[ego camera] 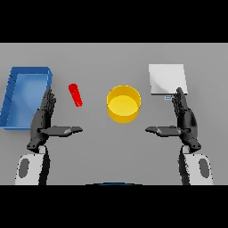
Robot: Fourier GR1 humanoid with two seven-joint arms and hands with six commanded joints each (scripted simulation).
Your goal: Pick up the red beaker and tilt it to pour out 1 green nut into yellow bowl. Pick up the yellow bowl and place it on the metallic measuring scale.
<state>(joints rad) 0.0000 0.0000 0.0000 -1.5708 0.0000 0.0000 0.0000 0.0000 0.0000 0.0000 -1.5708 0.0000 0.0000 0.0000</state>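
Observation:
The red beaker (75, 95) is a small red cylinder on the grey table, tilted in the picture, left of centre. A yellow bowl (124, 103) stands at the middle; I cannot see anything inside it. The metallic measuring scale (166, 79) is a pale square plate at the back right. My left hand (43, 119) hovers open below and left of the beaker, fingers straight, thumb pointing toward the centre. My right hand (184, 119) is open just in front of the scale, right of the bowl. Neither hand touches anything.
A blue tray (10, 101) with raised walls lies at the far left, right beside my left hand. Bare table stretches between the two hands in front of the bowl.

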